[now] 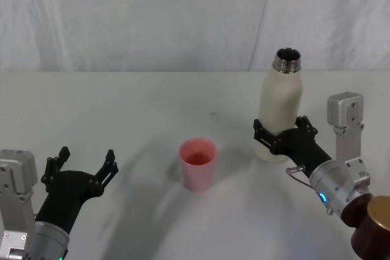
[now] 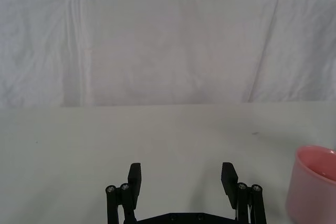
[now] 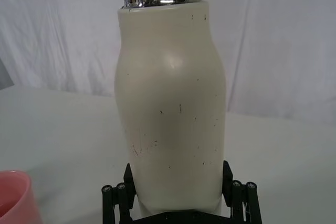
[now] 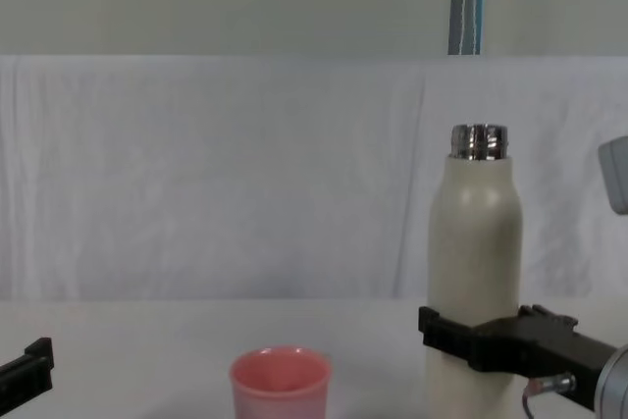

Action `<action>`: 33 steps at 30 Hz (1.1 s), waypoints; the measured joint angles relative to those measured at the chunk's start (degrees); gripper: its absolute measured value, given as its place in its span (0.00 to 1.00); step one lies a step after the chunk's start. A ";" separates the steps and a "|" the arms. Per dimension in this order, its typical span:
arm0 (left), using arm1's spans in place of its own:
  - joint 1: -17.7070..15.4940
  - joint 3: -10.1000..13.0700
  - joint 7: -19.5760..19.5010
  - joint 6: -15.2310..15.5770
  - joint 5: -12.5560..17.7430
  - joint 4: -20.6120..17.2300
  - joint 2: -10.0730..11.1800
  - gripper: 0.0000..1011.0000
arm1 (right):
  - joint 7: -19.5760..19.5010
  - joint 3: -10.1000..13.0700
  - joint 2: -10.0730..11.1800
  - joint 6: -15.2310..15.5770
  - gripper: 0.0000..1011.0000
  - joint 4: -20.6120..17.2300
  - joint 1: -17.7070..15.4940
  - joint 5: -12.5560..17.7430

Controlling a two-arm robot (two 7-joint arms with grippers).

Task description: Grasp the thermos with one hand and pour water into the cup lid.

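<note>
The right gripper (image 1: 277, 138) has its jaws closed low around the upright thermos (image 1: 280, 105), smooth, rigid, probably bottom-heavy with water; left gripper (image 1: 82, 165) idles, jaws spread.

We cannot see the thermos (image 3: 170, 114) base in the right wrist view: the right gripper (image 3: 178, 192) covers it (the steel neck is cropped too). The pink cup lid (image 2: 313, 184) is cut off in the left wrist view; its contents perhaps liquid.
</note>
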 joint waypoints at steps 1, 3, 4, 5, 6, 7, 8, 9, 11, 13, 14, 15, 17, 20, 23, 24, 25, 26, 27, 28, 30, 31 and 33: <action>0.00 0.00 0.00 0.00 0.00 0.00 0.00 0.99 | 0.02 0.01 0.16 0.15 0.94 -0.42 -0.11 -0.02; 0.00 0.00 0.00 0.00 0.00 0.00 0.00 0.99 | 0.18 0.02 0.61 0.46 0.94 -1.75 -0.44 -0.09; 0.00 0.00 0.00 0.00 0.00 0.00 0.00 0.99 | 0.23 0.04 0.79 0.57 0.94 -2.22 -0.56 -0.12; 0.00 0.00 0.00 0.00 0.00 0.00 0.00 0.99 | 0.28 0.08 0.98 0.68 0.94 -2.76 -0.72 -0.13; 0.00 0.00 0.00 0.00 0.00 0.00 0.00 0.99 | 0.35 0.16 1.31 0.85 0.94 -3.66 -0.99 -0.13; 0.00 0.00 0.00 0.00 0.00 0.00 0.00 0.99 | 0.39 0.20 1.49 0.92 0.94 -4.15 -1.11 -0.14; 0.00 0.00 0.00 0.00 0.00 0.00 0.00 0.99 | 0.40 0.33 1.90 1.04 0.94 -5.09 -1.41 -0.15; 0.00 0.00 0.00 0.00 0.00 0.00 0.00 0.99 | 0.40 0.33 1.90 1.04 0.94 -5.09 -1.41 -0.15; 0.00 0.00 0.00 0.00 0.00 0.00 0.00 0.99 | 0.42 0.50 2.36 1.18 0.94 -6.36 -1.83 -0.17; 0.00 0.00 0.00 0.00 0.00 0.00 0.00 0.99 | 0.42 0.65 2.76 1.25 0.95 -7.48 -2.25 -0.20; 0.00 0.00 0.00 0.00 0.00 0.00 0.00 0.99 | 0.43 0.68 2.86 1.26 0.95 -7.78 -2.36 -0.20; 0.00 0.00 0.00 0.00 0.00 0.00 0.00 0.99 | 0.48 0.71 2.98 1.28 0.95 -8.08 -2.49 -0.20; 0.00 0.00 0.00 0.00 0.00 0.00 0.00 0.99 | 0.54 0.82 3.38 1.32 0.94 -9.06 -3.02 -0.18; 0.00 0.00 0.00 0.00 0.00 0.00 0.00 0.99 | 0.54 0.91 3.72 1.36 0.94 -10.11 -3.61 -0.17; 0.00 0.00 0.00 0.00 0.00 0.00 0.00 0.99 | 0.44 1.00 3.96 1.36 0.95 -10.92 -3.97 -0.21; 0.00 0.00 0.00 0.00 0.00 0.00 0.00 0.99 | 0.41 1.05 4.03 1.36 0.94 -11.15 -4.07 -0.24; 0.00 0.00 0.00 0.00 0.00 0.00 0.00 0.99 | 0.40 1.11 4.12 1.34 0.95 -11.42 -4.18 -0.26; 0.00 0.00 0.00 0.00 0.00 0.00 0.00 0.99 | 0.35 1.21 4.31 1.29 0.94 -11.98 -4.34 -0.37; 0.00 0.00 0.00 0.00 0.00 0.00 0.00 0.99 | 0.33 1.25 4.38 1.27 0.94 -12.18 -4.40 -0.41; 0.00 0.00 0.00 0.00 0.00 0.00 0.00 0.99 | 0.33 1.25 4.38 1.27 0.94 -12.18 -4.40 -0.41; 0.00 0.00 0.00 0.00 0.00 0.00 0.00 0.99 | 0.25 1.38 4.70 1.14 0.94 -13.00 -4.71 -0.66; 0.00 0.00 0.00 0.00 0.00 0.00 0.00 0.99 | 0.24 1.39 4.79 1.12 0.95 -13.15 -4.79 -0.71; 0.00 0.00 0.00 0.00 0.00 0.00 0.00 0.99 | 0.21 1.43 4.99 1.11 0.94 -13.57 -5.06 -0.88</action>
